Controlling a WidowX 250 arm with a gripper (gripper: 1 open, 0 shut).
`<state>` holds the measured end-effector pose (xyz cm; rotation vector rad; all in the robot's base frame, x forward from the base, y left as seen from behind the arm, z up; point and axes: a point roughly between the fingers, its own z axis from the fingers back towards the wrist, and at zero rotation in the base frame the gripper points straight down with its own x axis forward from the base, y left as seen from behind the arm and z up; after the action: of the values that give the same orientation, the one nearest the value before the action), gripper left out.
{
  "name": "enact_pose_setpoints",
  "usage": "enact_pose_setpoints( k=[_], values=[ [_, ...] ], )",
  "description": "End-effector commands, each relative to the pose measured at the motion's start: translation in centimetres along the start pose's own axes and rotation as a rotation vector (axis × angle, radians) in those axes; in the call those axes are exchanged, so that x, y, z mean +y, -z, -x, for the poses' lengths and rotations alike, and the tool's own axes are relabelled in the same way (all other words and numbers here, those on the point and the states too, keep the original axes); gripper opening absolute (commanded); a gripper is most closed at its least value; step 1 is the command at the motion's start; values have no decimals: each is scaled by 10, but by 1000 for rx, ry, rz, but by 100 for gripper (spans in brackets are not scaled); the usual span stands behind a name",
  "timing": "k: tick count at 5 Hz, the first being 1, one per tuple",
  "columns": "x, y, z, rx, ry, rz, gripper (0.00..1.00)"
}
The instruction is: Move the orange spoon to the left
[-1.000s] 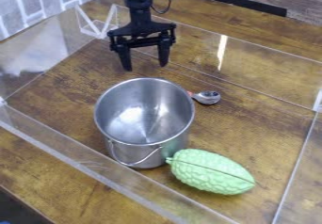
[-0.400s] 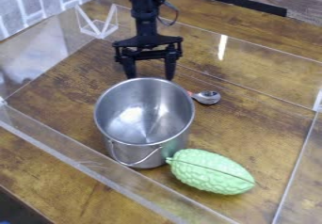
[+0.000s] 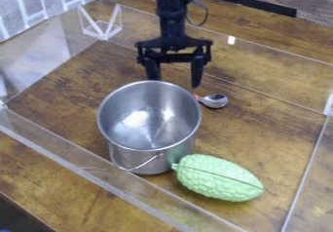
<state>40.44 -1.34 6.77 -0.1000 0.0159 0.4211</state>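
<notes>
The orange spoon [image 3: 213, 100] lies on the wooden table just right of the steel pot [image 3: 150, 126]. Only its small grey bowl and a sliver of red-orange handle show; the pot's rim hides the rest. My gripper [image 3: 173, 74] points down, open and empty, behind the pot's far rim. It sits up and left of the spoon and is apart from it. One of its fingertips [image 3: 200, 78] hangs a little above the spoon's handle end.
A bumpy green gourd [image 3: 219, 176] lies in front of the pot, to the right. Clear plastic walls [image 3: 53, 153] fence the wooden table on all sides. A small clear stand [image 3: 93, 21] sits at the back left.
My gripper has travelled to the right along the pot's far side, towards the spoon, and rolled slightly. It has stayed open. Spoon, pot and gourd have not moved.
</notes>
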Motion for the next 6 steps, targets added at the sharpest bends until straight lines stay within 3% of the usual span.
enact_pose_setpoints(
  k=[1,3,5,6],
  values=[
    [-26,-56,15,-83,72,54,100],
    [-62,-74,57,-64,183,73,100],
    [-56,-85,58,-54,204,44,100],
    [-50,-78,54,-44,196,29,100]
  ],
)
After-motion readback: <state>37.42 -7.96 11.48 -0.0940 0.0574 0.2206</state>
